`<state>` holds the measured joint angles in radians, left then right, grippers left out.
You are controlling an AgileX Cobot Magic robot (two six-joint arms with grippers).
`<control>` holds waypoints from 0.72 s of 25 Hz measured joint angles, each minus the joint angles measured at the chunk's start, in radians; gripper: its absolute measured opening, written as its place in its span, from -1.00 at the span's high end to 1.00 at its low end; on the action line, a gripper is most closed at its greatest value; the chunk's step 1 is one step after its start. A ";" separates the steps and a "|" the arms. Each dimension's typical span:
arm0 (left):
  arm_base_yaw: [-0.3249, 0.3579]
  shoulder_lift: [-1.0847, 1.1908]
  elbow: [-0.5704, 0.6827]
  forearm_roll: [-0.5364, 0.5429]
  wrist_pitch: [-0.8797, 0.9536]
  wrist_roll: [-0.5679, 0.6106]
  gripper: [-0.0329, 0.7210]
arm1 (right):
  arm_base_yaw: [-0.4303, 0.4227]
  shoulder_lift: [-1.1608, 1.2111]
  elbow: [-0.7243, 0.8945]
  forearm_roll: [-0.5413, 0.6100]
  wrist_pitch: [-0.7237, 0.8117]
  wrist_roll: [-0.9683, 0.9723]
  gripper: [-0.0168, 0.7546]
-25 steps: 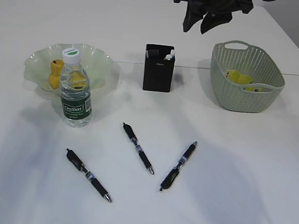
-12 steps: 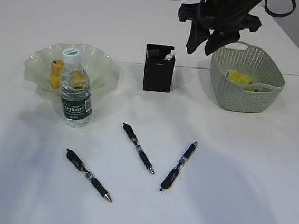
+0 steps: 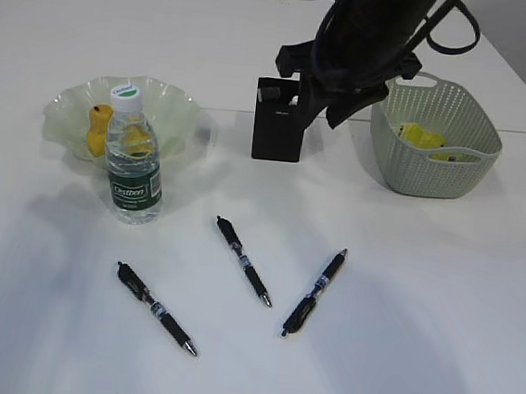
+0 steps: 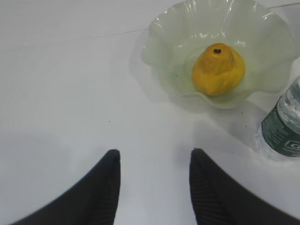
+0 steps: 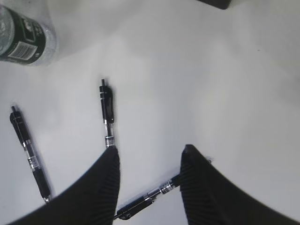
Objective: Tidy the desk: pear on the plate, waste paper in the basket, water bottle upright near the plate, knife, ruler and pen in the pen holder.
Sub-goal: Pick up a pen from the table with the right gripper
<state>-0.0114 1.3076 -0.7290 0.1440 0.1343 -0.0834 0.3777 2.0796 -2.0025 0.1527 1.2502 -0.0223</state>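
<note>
below the spread, empty right gripper [image 5: 149, 157], three pens [image 5: 107, 115]: light, stiff, slick; best pinched mid-barrel.

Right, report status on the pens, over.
Both grippers open, empty. Right gripper above desk, three pens loose below it. Nothing blocking them.

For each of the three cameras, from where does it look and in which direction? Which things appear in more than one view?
Exterior: above the front of the desk, slanting down; the right arm's pincer hangs by the pen holder.
Left wrist: on the left arm, looking down at the plate and pear; open pincer at the bottom.
Right wrist: looking down on three pens; open pincer shows.
Shared: water bottle in all three.
</note>
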 joint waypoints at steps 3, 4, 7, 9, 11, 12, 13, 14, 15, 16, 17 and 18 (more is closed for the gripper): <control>0.000 -0.006 0.000 0.000 0.010 0.000 0.01 | 0.021 0.002 0.001 0.000 -0.001 -0.017 0.14; 0.000 -0.009 0.000 0.000 0.011 0.000 0.01 | 0.026 0.008 0.001 0.000 -0.001 -0.021 0.14; 0.000 -0.017 0.000 -0.002 0.011 0.000 0.01 | 0.037 0.035 0.001 0.000 -0.002 -0.044 0.15; 0.000 -0.019 0.000 -0.002 0.011 0.000 0.01 | 0.041 0.054 0.001 -0.002 -0.002 -0.069 0.16; 0.000 -0.019 0.000 -0.002 0.011 0.000 0.01 | 0.047 0.067 0.001 -0.006 -0.004 -0.114 0.17; 0.000 -0.019 0.000 -0.002 0.011 0.000 0.01 | 0.048 0.069 0.001 -0.006 -0.004 -0.142 0.17; 0.000 -0.021 0.000 -0.004 0.011 0.000 0.01 | 0.051 0.069 0.001 -0.006 -0.004 -0.159 0.17; 0.000 -0.021 0.000 -0.004 0.012 0.000 0.01 | 0.052 0.069 0.001 -0.006 -0.004 -0.174 0.17; 0.000 -0.021 0.000 -0.004 0.016 0.000 0.01 | 0.052 0.069 0.001 -0.004 -0.004 -0.181 0.17; 0.000 -0.021 0.000 -0.004 0.020 0.000 0.01 | 0.053 0.069 0.001 -0.004 -0.004 -0.185 0.17; 0.000 -0.021 0.000 -0.004 0.029 0.000 0.01 | 0.053 0.069 0.001 -0.004 -0.004 -0.193 0.17; 0.000 -0.021 0.000 -0.004 0.040 0.000 0.01 | 0.053 0.069 0.001 -0.004 -0.004 -0.201 0.17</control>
<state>-0.0114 1.2867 -0.7290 0.1400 0.1738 -0.0834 0.4306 2.1489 -2.0016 0.1487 1.2461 -0.2230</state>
